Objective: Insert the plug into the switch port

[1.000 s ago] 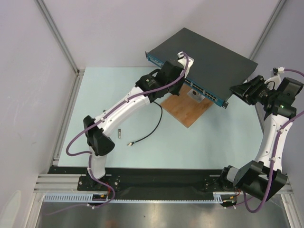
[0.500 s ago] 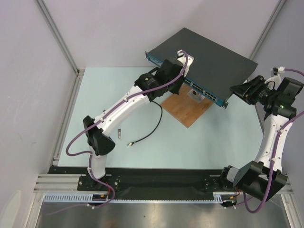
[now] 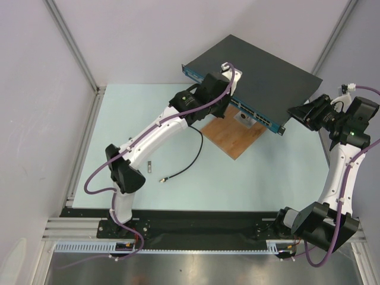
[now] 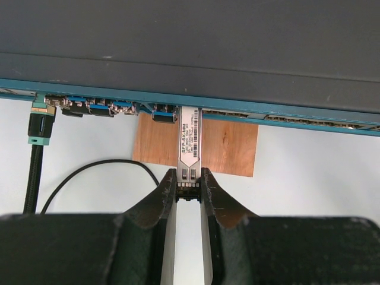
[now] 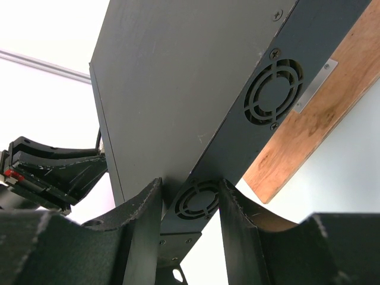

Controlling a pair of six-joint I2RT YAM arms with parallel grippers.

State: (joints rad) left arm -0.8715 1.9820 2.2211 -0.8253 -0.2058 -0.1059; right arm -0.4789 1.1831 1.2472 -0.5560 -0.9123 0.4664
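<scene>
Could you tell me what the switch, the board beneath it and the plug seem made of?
The switch: probably painted sheet metal, matt black top, blue front, screwed side with fan grilles. The board: wood, brown with visible grain. The plug: likely bare metal, silvery sheen, printed label.

pale table [image 3: 267,172] bears wooden board [image 3: 234,141], cable [image 3: 178,173].
</scene>
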